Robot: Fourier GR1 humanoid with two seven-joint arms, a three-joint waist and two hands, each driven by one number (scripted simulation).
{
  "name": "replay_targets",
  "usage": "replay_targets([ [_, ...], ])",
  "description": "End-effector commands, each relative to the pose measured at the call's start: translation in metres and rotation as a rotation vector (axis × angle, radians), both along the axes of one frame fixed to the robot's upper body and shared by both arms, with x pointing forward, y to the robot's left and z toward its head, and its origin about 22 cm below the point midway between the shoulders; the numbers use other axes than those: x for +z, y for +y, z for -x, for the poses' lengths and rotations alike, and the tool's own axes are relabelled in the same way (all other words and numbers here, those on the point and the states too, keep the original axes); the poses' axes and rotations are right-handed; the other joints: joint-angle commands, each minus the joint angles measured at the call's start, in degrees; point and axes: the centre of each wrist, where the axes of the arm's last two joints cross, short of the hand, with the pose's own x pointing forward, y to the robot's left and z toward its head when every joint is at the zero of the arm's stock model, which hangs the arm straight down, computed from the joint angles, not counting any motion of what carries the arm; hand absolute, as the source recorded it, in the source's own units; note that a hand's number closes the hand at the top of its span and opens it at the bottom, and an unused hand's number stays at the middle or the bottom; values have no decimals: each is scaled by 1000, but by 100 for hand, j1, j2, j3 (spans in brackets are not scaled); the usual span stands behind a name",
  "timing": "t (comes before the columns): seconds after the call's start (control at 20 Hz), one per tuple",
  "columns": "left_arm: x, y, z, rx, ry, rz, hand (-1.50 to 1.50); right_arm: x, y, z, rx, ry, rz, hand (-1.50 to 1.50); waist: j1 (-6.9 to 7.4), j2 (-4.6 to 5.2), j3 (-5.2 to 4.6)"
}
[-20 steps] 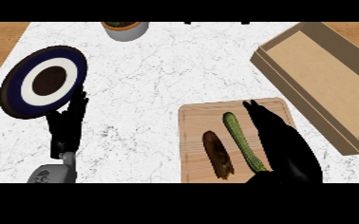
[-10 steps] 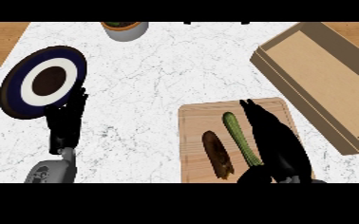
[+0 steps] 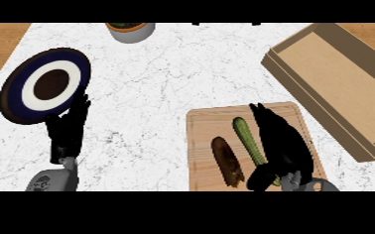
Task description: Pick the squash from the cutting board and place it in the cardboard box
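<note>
- Only one view is given, taken from the robot's head and aimed steeply down at the white marble worktop (image 3: 190, 69).
- The forearms are seen entering from the lower edge.
- The cardboard box (image 3: 330, 74) is cut off at the right edge, and the plate (image 3: 44, 85) sits close to the left edge.

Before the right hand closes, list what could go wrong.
1. The right hand lies beside the green squash; the dark vegetable sits close on the squash's other side and could get knocked.
2. The cardboard box has a raised wall facing the cutting board; a low carry might clip it.
</note>
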Motion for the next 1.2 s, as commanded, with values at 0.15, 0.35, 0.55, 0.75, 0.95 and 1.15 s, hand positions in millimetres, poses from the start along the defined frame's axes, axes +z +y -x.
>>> replay_targets([
  [0.15, -10, -5, -5, 9, 10, -10, 0, -20, -6, -11, -43, 65, 64, -150, -13, 2, 0],
  [0.35, -5, -1, -4, 6, 8, 18, 0, -32, -8, -19, -40, 90, 81, -150, -4, 2, 1],
  [0.55, 0, 2, 5, 0, 22, -12, 0, -25, -12, -23, -36, 83, 71, -150, -3, -2, 1],
  [0.75, -3, 6, -2, 16, 7, 2, 0, -44, 0, -30, -23, 85, 76, -150, -7, 1, 1],
  [0.95, 0, -12, 16, 8, -1, 3, 0, -58, -7, -38, -34, 86, 71, -150, 11, 0, 2],
  [1.15, 12, -1, -7, 15, 6, -1, 0, -53, 2, -22, -23, 65, 53, -150, -10, -2, 1],
])
